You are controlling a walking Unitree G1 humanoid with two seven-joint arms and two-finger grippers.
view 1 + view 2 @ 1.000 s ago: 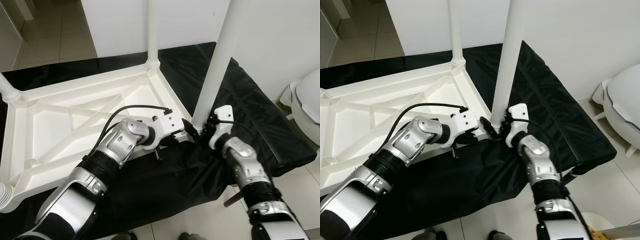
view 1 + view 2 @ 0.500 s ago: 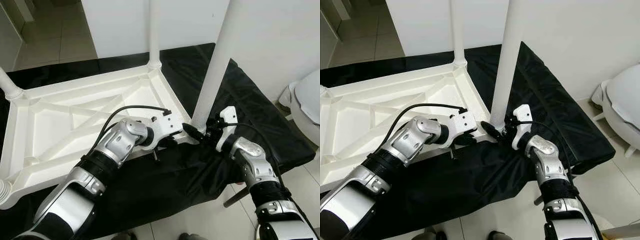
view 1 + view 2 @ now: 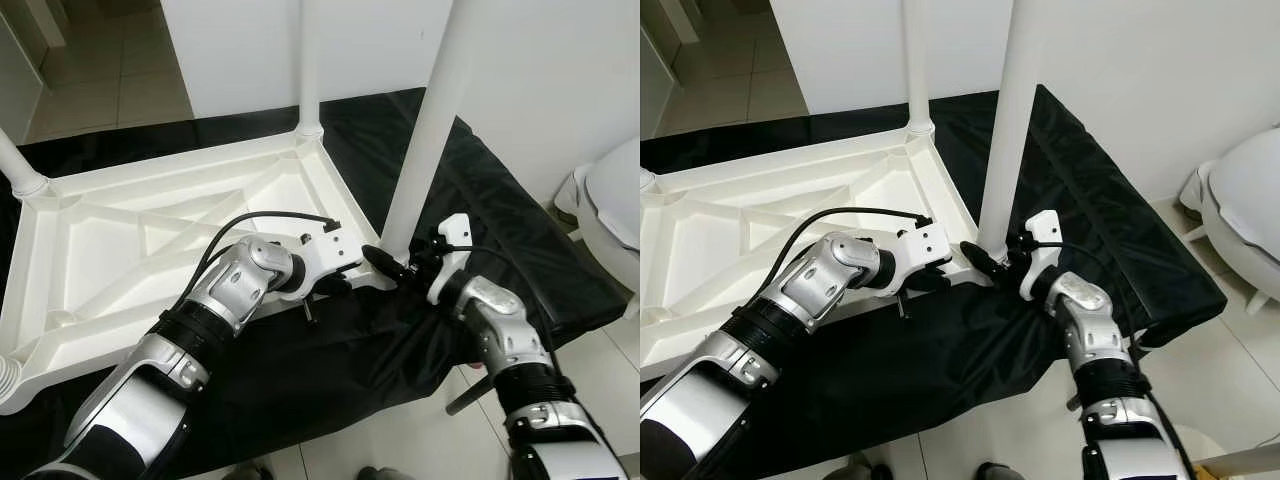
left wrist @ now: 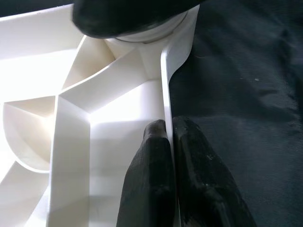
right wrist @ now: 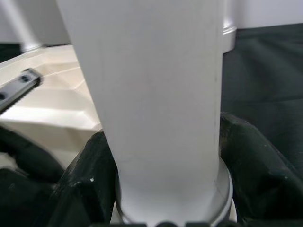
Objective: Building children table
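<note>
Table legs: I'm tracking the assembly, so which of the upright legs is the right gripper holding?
The near-right corner leg, gripped at its base by the right gripper. The far-corner leg and left-edge leg stand free.

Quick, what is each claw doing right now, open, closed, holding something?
Left claw: closed, pinching the rim of the upturned white table top.
Right claw: closed around the base of the white table leg.

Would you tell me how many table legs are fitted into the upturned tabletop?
3: far-corner leg, near leg that the right gripper clasps, and left-corner leg. A fourth may be hidden.
</note>
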